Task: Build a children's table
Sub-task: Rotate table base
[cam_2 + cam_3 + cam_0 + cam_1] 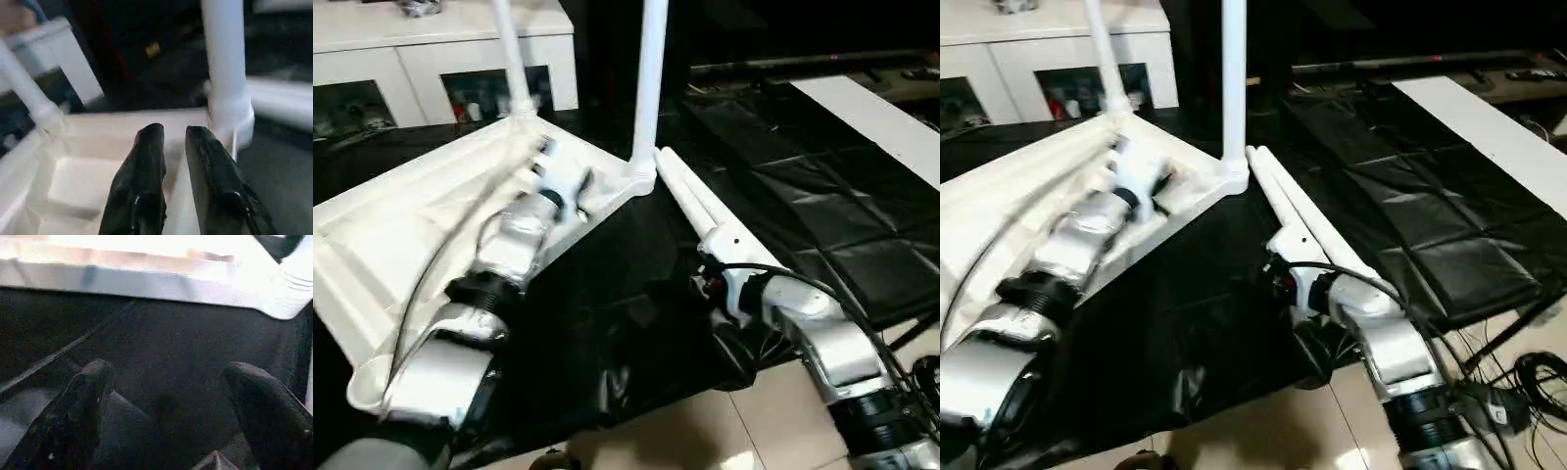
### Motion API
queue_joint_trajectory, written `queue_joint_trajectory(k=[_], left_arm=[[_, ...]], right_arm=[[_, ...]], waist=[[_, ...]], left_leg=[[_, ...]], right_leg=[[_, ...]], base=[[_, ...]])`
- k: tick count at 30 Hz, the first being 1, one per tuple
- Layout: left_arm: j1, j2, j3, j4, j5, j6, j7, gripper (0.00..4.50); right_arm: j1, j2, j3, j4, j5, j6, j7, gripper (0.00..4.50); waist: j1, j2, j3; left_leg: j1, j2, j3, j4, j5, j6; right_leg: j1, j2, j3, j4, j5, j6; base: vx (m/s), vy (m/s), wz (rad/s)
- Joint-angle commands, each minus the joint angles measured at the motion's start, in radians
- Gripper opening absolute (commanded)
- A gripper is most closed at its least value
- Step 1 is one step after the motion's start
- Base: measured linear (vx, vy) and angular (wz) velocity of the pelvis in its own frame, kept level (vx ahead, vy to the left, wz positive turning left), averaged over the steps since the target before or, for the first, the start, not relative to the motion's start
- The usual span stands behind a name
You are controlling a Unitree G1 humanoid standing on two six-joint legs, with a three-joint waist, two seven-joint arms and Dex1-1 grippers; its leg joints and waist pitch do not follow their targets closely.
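My right claw (166,396), wide open and empty at lower right, sits at the near ends of two loose legs (690,196) running up-left toward the upturned tabletop (382,235), where my narrowly parted, empty left claw (173,147) hovers.

Dim, soft-focus views; glare on white tabletop (146,264).

Black-covered work surface (607,294), upturned white tabletop (401,235) (ribs up), two loose legs (700,201)
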Motion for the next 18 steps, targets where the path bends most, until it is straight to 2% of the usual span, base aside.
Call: queue_joint_trajectory(k=[1, 2, 3, 4, 5, 6, 7, 8, 9, 10, 11, 14, 15, 16, 17, 18], left_arm=[[0.033, 0.048, 0.062, -0.089, -0.034, 0.024, -0.007, 0.97], [0.045, 0.059, 0.069, -0.103, -0.034, 0.023, -0.006, 0.97], [0.141, 0.143, 0.116, -0.205, -0.021, 0.033, -0.005, 0.97], [0.185, 0.176, 0.146, -0.243, -0.015, 0.041, -0.003, 0.97], [0.211, 0.195, 0.165, -0.265, -0.013, 0.045, -0.002, 0.97], [0.250, 0.220, 0.195, -0.291, -0.016, 0.053, -0.009, 0.97], [0.277, 0.235, 0.213, -0.310, -0.033, 0.066, -0.035, 0.97], [0.318, 0.254, 0.238, -0.336, -0.067, 0.067, -0.082, 0.97], [0.371, 0.282, 0.265, -0.368, -0.103, 0.064, -0.143, 0.97], [0.386, 0.291, 0.271, -0.376, -0.110, 0.063, -0.159, 0.97], [0.420, 0.312, 0.287, -0.395, -0.121, 0.064, -0.191, 0.97], [0.524, 0.371, 0.365, -0.457, -0.162, 0.103, -0.259, 0.97], [0.570, 0.388, 0.387, -0.497, -0.203, 0.111, -0.310, 0.97], [0.579, 0.391, 0.390, -0.506, -0.212, 0.113, -0.320, 0.97], [0.611, 0.387, 0.397, -0.553, -0.248, 0.115, -0.338, 0.97], [0.641, 0.369, 0.398, -0.608, -0.281, 0.131, -0.337, 0.97]], right_arm=[[-0.015, 0.013, -0.018, 0.031, -0.011, -0.002, -0.051, 3.89], [-0.019, 0.019, -0.019, 0.038, -0.010, -0.003, -0.057, 3.89], [-0.047, 0.061, -0.023, 0.086, -0.004, -0.027, -0.085, 3.89], [-0.060, 0.079, -0.024, 0.109, 0.001, -0.036, -0.094, 3.89], [-0.068, 0.089, -0.025, 0.122, 0.004, -0.041, -0.099, 3.89], [-0.079, 0.101, -0.023, 0.139, 0.008, -0.048, -0.100, 3.89], [-0.086, 0.107, -0.020, 0.148, 0.012, -0.055, -0.095, 3.89], [-0.095, 0.116, -0.017, 0.160, 0.015, -0.061, -0.091, 3.89], [-0.105, 0.125, -0.011, 0.175, 0.016, -0.069, -0.087, 3.89], [-0.108, 0.127, -0.009, 0.180, 0.016, -0.071, -0.086, 3.89], [-0.113, 0.130, -0.004, 0.188, 0.013, -0.077, -0.085, 3.89], [-0.133, 0.146, 0.009, 0.236, 0.001, -0.098, -0.087, 3.89], [-0.140, 0.153, 0.012, 0.258, -0.006, -0.111, -0.095, 3.89], [-0.141, 0.154, 0.013, 0.262, -0.007, -0.114, -0.097, 3.89], [-0.144, 0.163, 0.009, 0.273, -0.010, -0.137, -0.107, 3.89], [-0.146, 0.180, -0.007, 0.274, 0.005, -0.136, -0.118, 3.89]], waist=[[0.001, 0.012, -0.075], [0.001, 0.012, -0.075], [-0.007, 0.009, -0.072], [-0.011, 0.013, -0.072], [-0.025, 0.007, -0.068], [-0.021, 0.011, -0.070], [-0.019, 0.009, -0.066], [-0.016, 0.014, -0.067], [-0.010, 0.013, -0.065], [-0.008, 0.005, -0.066], [-0.007, 0.008, -0.063], [-0.002, 0.010, -0.062], [-0.005, 0.003, -0.060], [-0.008, 0.002, -0.057], [-0.005, 0.001, -0.059], [-0.003, 0.003, -0.058]], left_leg=[[0.024, 0.020, -0.023, -0.071, -0.294, -0.010], [0.024, 0.020, -0.023, -0.071, -0.294, -0.010], [0.029, 0.022, -0.023, -0.073, -0.326, -0.023], [0.024, 0.023, -0.028, -0.076, -0.331, -0.030], [0.013, 0.019, -0.029, -0.082, -0.332, -0.036], [0.033, 0.022, -0.024, -0.077, -0.357, -0.042], [0.037, 0.023, -0.023, -0.078, -0.372, -0.046], [0.038, 0.024, -0.025, -0.078, -0.373, -0.049], [0.041, 0.025, -0.023, -0.080, -0.383, -0.052], [0.041, 0.026, -0.023, -0.080, -0.385, -0.053], [0.038, 0.027, -0.023, -0.086, -0.396, -0.058], [0.048, 0.027, -0.023, -0.087, -0.439, -0.079], [0.038, 0.027, -0.027, -0.091, -0.443, -0.082], [0.034, 0.026, -0.026, -0.097, -0.451, -0.082], [0.049, 0.027, -0.023, -0.094, -0.481, -0.087], [0.051, 0.029, -0.023, -0.094, -0.495, -0.093]], right_leg=[[0.044, -0.039, 0.018, -0.060, -0.133, -0.227], [0.044, -0.039, 0.018, -0.060, -0.133, -0.227], [0.036, -0.040, 0.020, -0.064, -0.176, -0.215], [0.040, -0.045, 0.019, -0.059, -0.189, -0.211], [0.045, -0.040, 0.016, -0.060, -0.231, -0.185], [0.027, -0.037, 0.020, -0.069, -0.259, -0.170], [0.022, -0.035, 0.022, -0.071, -0.267, -0.171], [0.022, -0.037, 0.023, -0.068, -0.265, -0.173], [0.016, -0.037, 0.025, -0.071, -0.276, -0.174], [0.015, -0.038, 0.025, -0.071, -0.276, -0.175], [0.013, -0.036, 0.025, -0.070, -0.280, -0.170], [0.004, -0.035, 0.028, -0.068, -0.280, -0.163], [0.009, -0.041, 0.029, -0.063, -0.288, -0.164], [0.011, -0.038, 0.028, -0.067, -0.308, -0.158], [0.000, -0.035, 0.029, -0.073, -0.330, -0.150], [-0.003, -0.037, 0.033, -0.073, -0.319, -0.159]], base=[[0.000, 0.000, 0.00], [0.000, 0.000, 0.00], [0.000, 0.000, 0.00], [0.000, 0.000, 0.00], [0.000, 0.000, 0.00], [0.000, 0.000, 0.00], [0.000, 0.000, 0.00], [0.000, 0.000, 0.00], [0.000, 0.000, 0.00], [0.000, 0.000, 0.00], [0.000, 0.000, 0.00], [0.000, 0.000, 0.00], [0.000, 0.000, 0.00], [0.000, 0.000, 0.00], [0.000, 0.000, 0.00], [0.000, 0.000, 0.00]])
